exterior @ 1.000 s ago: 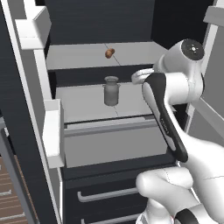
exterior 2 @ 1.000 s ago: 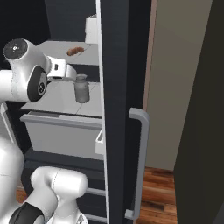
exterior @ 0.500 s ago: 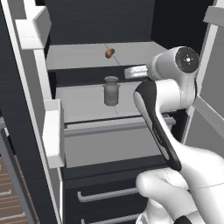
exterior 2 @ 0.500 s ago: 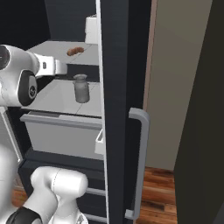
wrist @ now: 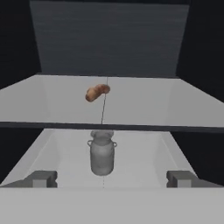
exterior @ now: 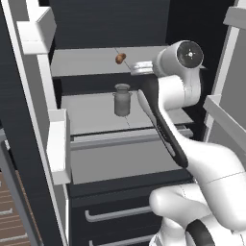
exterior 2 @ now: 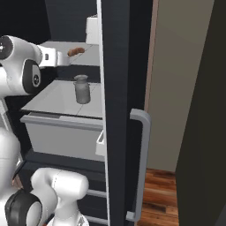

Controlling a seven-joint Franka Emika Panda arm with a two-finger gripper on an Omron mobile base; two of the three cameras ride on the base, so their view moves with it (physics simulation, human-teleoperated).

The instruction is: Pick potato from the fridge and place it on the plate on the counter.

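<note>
Potato (wrist: 97, 92) on upper fridge (wrist: 109, 43) shelf, long axis slanting up-right; gripper (wrist: 111, 179) jaws wide apart.

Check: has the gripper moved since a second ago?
Yes. In the left base view the gripper has risen from jar height to the potato's upper shelf.

No text, label, brand, number or sign can be read anywhere in these pictures. The small brown-orange oval potato (wrist: 97, 92), the grey jar (wrist: 102, 153) and the light grey shelves of the tall dark fridge (exterior: 91, 61) all have plain, unmarked surfaces. The white door bins (exterior: 58, 146) carry no lettering either.
</note>
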